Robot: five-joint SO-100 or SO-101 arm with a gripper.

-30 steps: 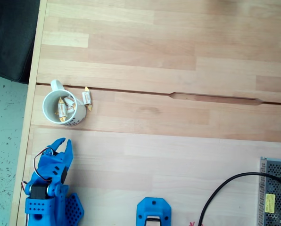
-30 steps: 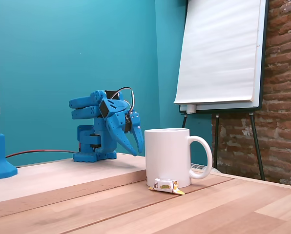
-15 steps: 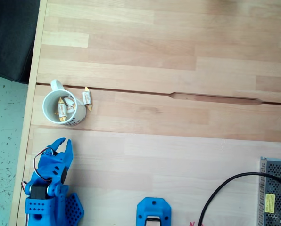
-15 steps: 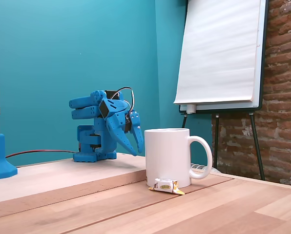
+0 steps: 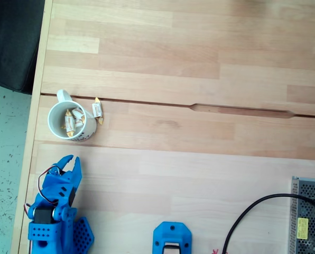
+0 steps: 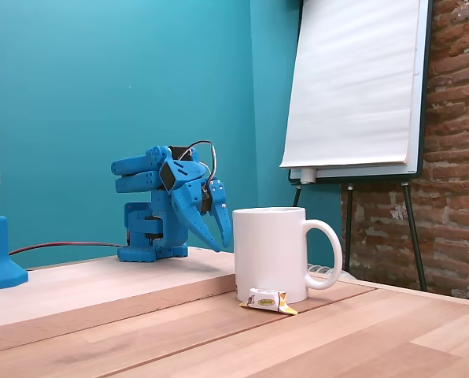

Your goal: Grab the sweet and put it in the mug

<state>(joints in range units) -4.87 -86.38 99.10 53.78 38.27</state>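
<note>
The white mug (image 5: 52, 117) stands near the table's left edge in a fixed view from above, its handle pointing up-left. Several sweets (image 5: 69, 122) lie inside it. Another sweet (image 5: 98, 110), white with golden-yellow ends, lies on the wood touching the mug's right side. In a fixed view from the side this sweet (image 6: 267, 300) lies in front of the mug (image 6: 270, 252). My blue arm is folded at the lower left, and its gripper (image 5: 69, 159) is shut and empty, a short way below the mug. From the side the gripper (image 6: 220, 246) hangs tips-down behind the mug.
A blue mount (image 5: 172, 239), a black cable (image 5: 247, 214) and a metal mesh box (image 5: 308, 222) sit along the bottom edge. The table's left edge (image 5: 38, 84) runs close to the mug. A groove (image 5: 237, 110) crosses the wood. A flip chart (image 6: 352, 87) stands behind the table.
</note>
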